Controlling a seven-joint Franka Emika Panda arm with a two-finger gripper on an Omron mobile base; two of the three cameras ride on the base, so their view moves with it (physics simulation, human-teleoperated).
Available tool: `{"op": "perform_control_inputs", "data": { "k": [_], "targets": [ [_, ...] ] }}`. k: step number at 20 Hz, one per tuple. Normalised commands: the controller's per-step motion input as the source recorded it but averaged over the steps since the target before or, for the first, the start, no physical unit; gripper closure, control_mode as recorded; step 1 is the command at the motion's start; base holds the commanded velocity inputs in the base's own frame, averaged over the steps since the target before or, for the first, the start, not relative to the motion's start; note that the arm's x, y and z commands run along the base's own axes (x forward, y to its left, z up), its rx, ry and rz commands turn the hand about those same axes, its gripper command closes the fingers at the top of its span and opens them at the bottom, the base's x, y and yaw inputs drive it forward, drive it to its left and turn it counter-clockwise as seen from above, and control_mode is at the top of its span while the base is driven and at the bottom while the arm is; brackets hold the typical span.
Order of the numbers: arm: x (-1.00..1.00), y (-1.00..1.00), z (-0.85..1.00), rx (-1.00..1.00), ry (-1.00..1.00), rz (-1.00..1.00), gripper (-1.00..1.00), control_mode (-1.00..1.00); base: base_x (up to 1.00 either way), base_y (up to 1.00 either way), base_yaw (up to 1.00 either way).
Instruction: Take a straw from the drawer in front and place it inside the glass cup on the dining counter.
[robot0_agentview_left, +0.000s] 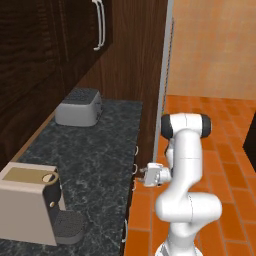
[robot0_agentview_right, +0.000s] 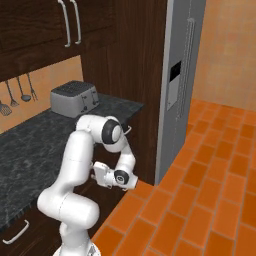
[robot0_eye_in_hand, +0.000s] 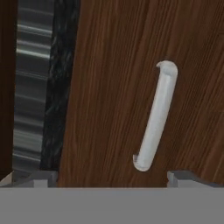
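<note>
- Against the front edge of the black speckled table (robot0_agentview_left: 95, 150), the end effector (robot0_agentview_left: 136, 176) points sideways at the dark wood cabinetry below the top.
- Its fingers (robot0_eye_in_hand: 39, 178) stand spread wide apart at the bottom corners of the hand view, with nothing between them.
- Straight ahead of the end effector is the drawer (robot0_eye_in_hand: 131, 87), a dark brown wood panel, closed.
- On that panel sits a small silvery handle (robot0_eye_in_hand: 155, 116), a curved bar that runs nearly top to bottom in the hand view, which is rolled on its side.
- The handle lies in line with the gap between the fingers, nearer the right one, and is not touched.
- Beside the panel in the hand view runs the dark speckled edge of the table, and past it a strip of brushed grey metal.
- From the left base view, the white arm (robot0_agentview_left: 187, 170) bends at its elbow and reaches across to the table's front face.
- On the table stand a grey toaster (robot0_agentview_left: 79, 107) at the far end and a beige coffee machine (robot0_agentview_left: 32, 202) at the near end, well apart.
- Upper cabinets (robot0_agentview_right: 40, 25) with long pale handles hang above.
- A tall steel fridge (robot0_agentview_right: 180, 85) stands just past the table's far end, on an orange tiled floor (robot0_agentview_right: 200, 200).
</note>
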Motion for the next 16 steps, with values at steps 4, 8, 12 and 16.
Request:
{"op": "perform_control_inputs", "data": {
  "k": [4,8,12,16],
  "targets": [
    [0.41,0.11,-0.35,0.0,0.02,0.0,-1.0,-1.0,0.0,0.0,0.0],
    [0.29,0.29,-0.39,0.0,0.01,0.0,-1.0,-1.0,0.0,0.0,0.0],
    [0.38,0.24,-0.43,0.0,0.04,0.0,-1.0,-1.0,0.0,0.0,0.0],
    [0.24,0.16,-0.35,0.0,0.02,0.0,-1.0,-1.0,0.0,0.0,0.0]
  ]
}}
